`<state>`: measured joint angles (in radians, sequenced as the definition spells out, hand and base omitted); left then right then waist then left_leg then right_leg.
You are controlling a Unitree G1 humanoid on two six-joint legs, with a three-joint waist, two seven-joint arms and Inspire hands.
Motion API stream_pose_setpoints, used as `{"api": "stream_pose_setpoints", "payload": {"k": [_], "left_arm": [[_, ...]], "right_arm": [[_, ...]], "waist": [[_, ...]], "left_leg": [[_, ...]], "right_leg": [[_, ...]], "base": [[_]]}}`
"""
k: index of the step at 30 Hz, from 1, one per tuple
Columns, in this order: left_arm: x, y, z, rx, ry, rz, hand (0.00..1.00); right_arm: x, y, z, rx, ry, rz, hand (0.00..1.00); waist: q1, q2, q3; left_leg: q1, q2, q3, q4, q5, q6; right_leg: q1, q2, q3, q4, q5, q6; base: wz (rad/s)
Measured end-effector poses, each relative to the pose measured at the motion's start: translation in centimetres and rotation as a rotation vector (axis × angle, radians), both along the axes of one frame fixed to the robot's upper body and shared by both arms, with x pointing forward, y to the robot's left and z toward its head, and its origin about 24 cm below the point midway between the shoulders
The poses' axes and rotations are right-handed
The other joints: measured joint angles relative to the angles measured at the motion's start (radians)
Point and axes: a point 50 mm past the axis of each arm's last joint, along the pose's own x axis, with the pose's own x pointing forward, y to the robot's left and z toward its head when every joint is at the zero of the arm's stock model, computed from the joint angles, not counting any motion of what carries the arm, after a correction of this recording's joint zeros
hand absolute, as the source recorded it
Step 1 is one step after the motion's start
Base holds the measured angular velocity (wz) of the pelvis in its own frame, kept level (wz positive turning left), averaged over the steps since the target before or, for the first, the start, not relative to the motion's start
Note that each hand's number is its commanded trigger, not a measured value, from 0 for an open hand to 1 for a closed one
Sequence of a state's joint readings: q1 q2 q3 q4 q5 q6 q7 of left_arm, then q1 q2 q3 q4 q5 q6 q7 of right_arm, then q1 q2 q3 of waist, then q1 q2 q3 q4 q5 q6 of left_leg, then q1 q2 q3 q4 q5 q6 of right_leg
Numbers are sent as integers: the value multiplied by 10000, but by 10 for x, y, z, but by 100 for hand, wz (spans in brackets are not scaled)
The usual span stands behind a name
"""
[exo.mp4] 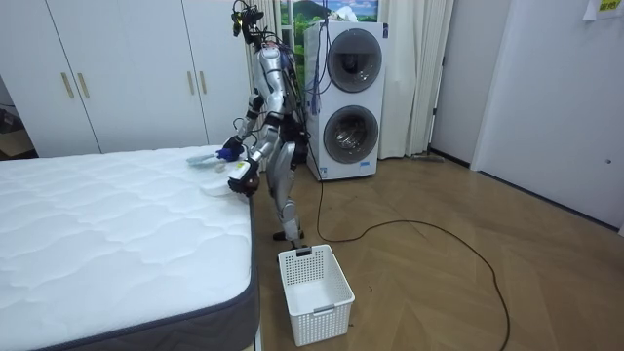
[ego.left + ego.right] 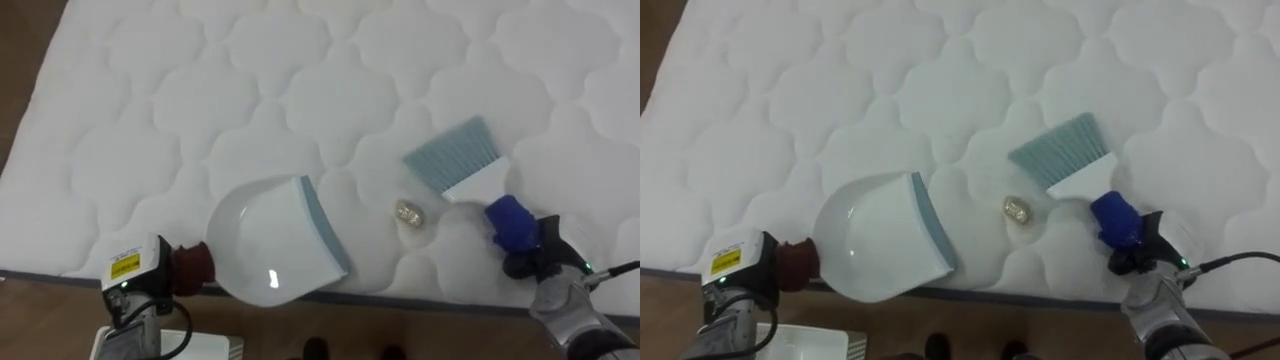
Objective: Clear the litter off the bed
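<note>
Bright, even light on the mattress (image 2: 200,100); shadows soft. A small glint marks the dustpan (image 2: 270,245) just right of the left hand (image 2: 140,278).

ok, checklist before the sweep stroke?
1. Debris lies between brush and dustpan: ok.
2. Dustpan lip faces the debris: ok.
3. Brush bristles on the mattress, apart from the debris: ok.
4. Right robot hand shut on the brush handle: ok.
5. Left robot hand grip on the dustpan: ok.
6. Basket on the floor beside the bed: ok.
</note>
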<state>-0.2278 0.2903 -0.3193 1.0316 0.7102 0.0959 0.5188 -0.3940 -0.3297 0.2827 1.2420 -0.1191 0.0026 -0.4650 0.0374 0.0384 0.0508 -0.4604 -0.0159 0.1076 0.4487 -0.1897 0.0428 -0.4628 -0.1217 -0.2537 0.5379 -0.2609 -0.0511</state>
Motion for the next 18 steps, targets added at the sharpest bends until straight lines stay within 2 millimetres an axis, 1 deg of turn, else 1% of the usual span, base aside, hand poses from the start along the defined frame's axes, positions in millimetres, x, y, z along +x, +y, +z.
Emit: {"api": "stream_pose_setpoints", "payload": {"k": [1,6,10,11,13,14,15,16,17,18], "left_arm": [[1,0,1,31,-52,1,100],[7,0,6,294,-238,-174,100],[12,1,12,804,-436,-582,100],[14,3,15,1053,-562,-748,100],[20,6,21,1523,-774,-1032,100],[22,9,25,1750,-861,-1145,100],[24,14,29,1999,-969,-1245,100],[25,19,33,2378,-1081,-1378,100],[25,22,35,2562,-1142,-1425,100],[27,27,39,2794,-1237,-1454,100]], "right_arm": [[0,0,0,27,-28,-40,100],[3,-1,2,-67,68,77,100],[0,-12,5,-579,317,243,100],[0,-18,8,-861,411,282,100],[-5,-32,11,-1222,705,175,100],[-9,-42,13,-1478,988,38,100],[-15,-53,15,-1776,1382,-98,100],[-20,-65,20,-2107,1666,-308,100],[-22,-72,23,-2372,1796,-358,100],[-25,-85,31,-3051,2110,-284,100]], "waist": [[-17,-24,15],[-48,-185,-1],[-72,-226,7],[-72,-300,19],[-65,-422,21],[-70,-548,19],[-69,-742,11],[-70,-887,8],[-70,-946,2],[-76,-1064,27]], "left_leg": [[-16,-5,21,2,1,1],[-58,-28,15,42,2,4],[-79,-76,19,143,0,6],[-75,-131,41,143,-1,8],[-70,-140,85,149,-8,20],[-71,-132,86,197,-10,22],[-74,-110,124,217,-13,27],[-107,-26,184,257,-72,115],[-165,25,215,323,-86,125],[-191,59,238,377,-103,124]], "right_leg": [[-16,-3,3,8,-4,5],[-106,-30,52,81,-4,8],[-124,-102,93,277,-27,39],[-189,-163,144,352,-65,63],[-198,-158,205,356,-87,74],[-177,-150,214,358,-86,76],[-207,-117,288,370,-81,80],[-240,-40,316,345,-43,67],[-265,0,329,329,-16,55],[-283,26,345,320,20,38]], "base": [[0],[-2],[2],[0],[0],[-5],[-14],[-17],[-18],[-11]]}}
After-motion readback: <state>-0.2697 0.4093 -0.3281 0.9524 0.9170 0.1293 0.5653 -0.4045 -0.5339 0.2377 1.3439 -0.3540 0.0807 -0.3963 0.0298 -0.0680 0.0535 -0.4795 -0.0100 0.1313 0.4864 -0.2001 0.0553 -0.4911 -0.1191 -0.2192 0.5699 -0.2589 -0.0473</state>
